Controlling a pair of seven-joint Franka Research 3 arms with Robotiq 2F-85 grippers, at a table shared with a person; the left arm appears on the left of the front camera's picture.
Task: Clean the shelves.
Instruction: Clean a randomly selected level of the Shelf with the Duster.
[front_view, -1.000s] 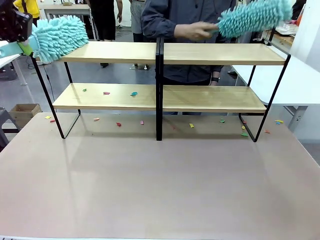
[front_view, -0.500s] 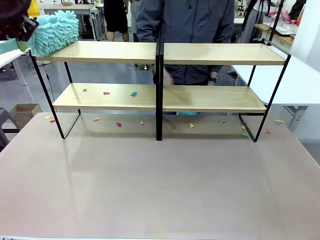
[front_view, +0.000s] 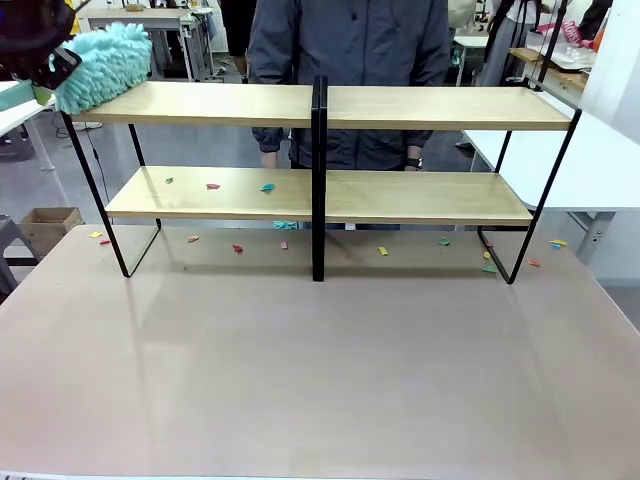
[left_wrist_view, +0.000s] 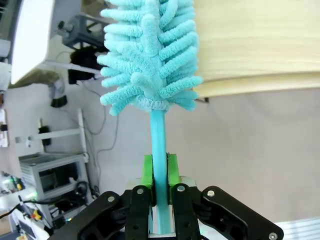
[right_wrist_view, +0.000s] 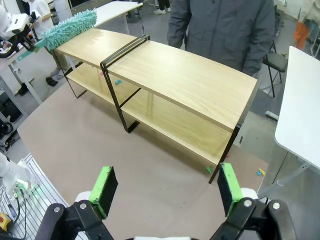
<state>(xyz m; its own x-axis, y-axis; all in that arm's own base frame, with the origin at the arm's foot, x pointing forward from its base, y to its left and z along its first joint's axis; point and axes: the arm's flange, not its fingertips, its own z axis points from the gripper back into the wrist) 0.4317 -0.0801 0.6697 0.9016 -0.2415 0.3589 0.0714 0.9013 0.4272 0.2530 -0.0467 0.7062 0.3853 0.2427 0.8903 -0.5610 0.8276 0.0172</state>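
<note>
The shelves (front_view: 420, 108), a wide two-tier rack of light-wood boards on a thin black frame, stood at the far side of the brown worktop (front_view: 320, 360); stiff but probably light, best steadied by the centre post (front_view: 318, 180). The left claw (left_wrist_view: 160, 172) was clamped on the handle of a soft turquoise duster (left_wrist_view: 150, 55) at the top board's left end; contact was unclear. The right claw (right_wrist_view: 165, 186) hung wide open, empty. Coloured scraps (front_view: 212, 186) were too small to identify.
</note>
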